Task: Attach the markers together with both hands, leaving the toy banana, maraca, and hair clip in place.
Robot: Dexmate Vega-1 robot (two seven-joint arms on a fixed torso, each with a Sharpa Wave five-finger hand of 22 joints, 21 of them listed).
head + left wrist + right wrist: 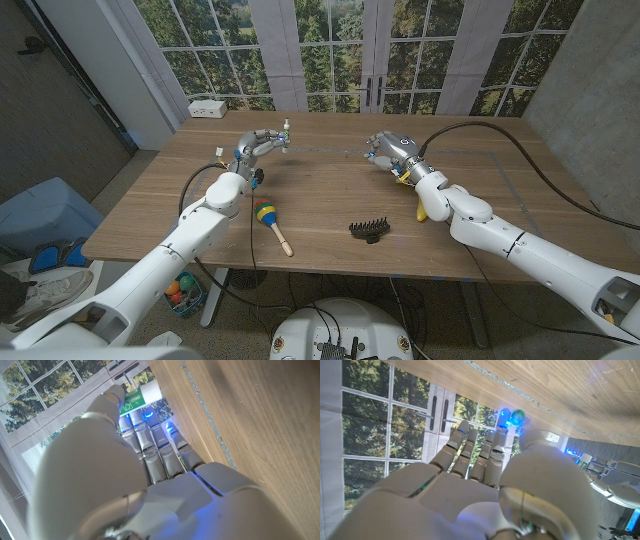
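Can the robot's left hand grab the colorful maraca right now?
Probably not yet: the left hand is raised and already holds a marker. The maraca lies uncovered on the table beside that forearm.

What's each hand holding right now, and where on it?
Left hand grips a white marker by its barrel, one end sticking out past the fingers. Right hand has its fingers curled in; a small green object is held at the tips.

We see a desk (320, 215) of matt, grained wood. The left hand (256, 147) and right hand (392, 152) have smooth, slightly glossy pale plastic shells with metallic fingers (160, 457). The marker (141, 396) looks like smooth white plastic; the maraca (268, 218) looks like painted wood.
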